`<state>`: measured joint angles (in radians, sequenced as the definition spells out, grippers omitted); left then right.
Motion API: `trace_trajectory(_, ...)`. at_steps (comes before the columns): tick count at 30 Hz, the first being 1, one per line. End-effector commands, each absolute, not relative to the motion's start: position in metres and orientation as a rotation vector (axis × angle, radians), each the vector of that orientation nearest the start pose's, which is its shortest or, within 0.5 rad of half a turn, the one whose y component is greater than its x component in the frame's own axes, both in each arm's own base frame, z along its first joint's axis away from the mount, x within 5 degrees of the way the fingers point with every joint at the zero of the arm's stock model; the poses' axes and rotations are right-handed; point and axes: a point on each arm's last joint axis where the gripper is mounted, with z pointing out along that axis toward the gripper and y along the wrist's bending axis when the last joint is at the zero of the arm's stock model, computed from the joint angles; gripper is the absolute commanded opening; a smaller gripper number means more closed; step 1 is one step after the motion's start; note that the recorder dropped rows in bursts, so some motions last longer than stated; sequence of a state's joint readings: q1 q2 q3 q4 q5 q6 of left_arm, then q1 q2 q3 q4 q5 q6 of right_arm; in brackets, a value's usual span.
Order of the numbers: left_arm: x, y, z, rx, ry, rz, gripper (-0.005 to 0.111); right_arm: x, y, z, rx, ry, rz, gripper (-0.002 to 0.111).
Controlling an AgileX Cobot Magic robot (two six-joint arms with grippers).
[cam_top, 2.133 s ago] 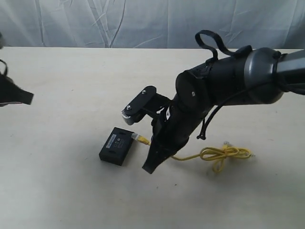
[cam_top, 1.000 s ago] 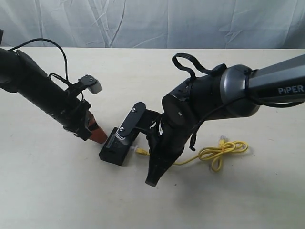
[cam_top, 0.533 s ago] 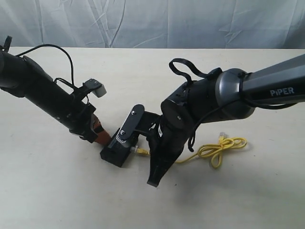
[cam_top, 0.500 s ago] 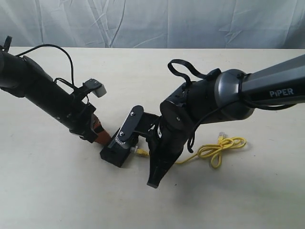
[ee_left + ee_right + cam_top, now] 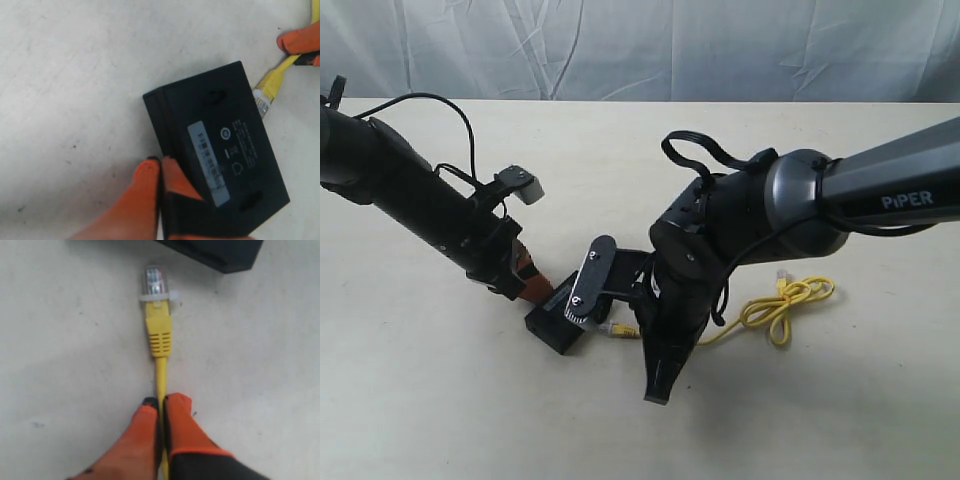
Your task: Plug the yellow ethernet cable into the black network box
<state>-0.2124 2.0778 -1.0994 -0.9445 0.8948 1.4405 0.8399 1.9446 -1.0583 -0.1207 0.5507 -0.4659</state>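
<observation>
The black network box (image 5: pixel 551 322) lies flat on the table, and its label (image 5: pixel 210 162) shows in the left wrist view. My left gripper (image 5: pixel 161 161) is shut with nothing between its orange fingers, the tips pressed against the box's side edge; it shows as well in the exterior view (image 5: pixel 528 287). My right gripper (image 5: pixel 160 401) is shut on the yellow ethernet cable (image 5: pixel 160 372), a short way behind its clear plug (image 5: pixel 155 282). The plug (image 5: pixel 619 330) lies on the table just short of the box's side, not inserted. The rest of the cable lies looped (image 5: pixel 790 299) at the right.
The right arm's dark bulk (image 5: pixel 740 225) hangs over the cable and hides part of it. The left arm (image 5: pixel 410 195) reaches in from the left edge. A pale cloth backdrop (image 5: pixel 640 45) closes off the far side of the table.
The left arm came in from the left and set its shut fingers against the box. The right gripper, still holding the cable, has shifted slightly toward the near edge with the plug.
</observation>
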Motion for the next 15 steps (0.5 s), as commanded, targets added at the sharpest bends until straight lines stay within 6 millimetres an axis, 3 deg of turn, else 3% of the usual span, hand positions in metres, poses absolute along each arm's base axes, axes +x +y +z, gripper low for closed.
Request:
trace_trajectory(1, 0.3279, -0.1332, 0.0979, 1.296, 2.458, -0.947, 0.0, 0.2389, 0.2579, 0.1205, -1.893, 2.188, -0.048, -0.001)
trace_trajectory(15, 0.3279, -0.1332, 0.0979, 1.296, 2.458, -0.947, 0.0, 0.2394, 0.2632, 0.1215, -1.888, 2.134, 0.007, -0.001)
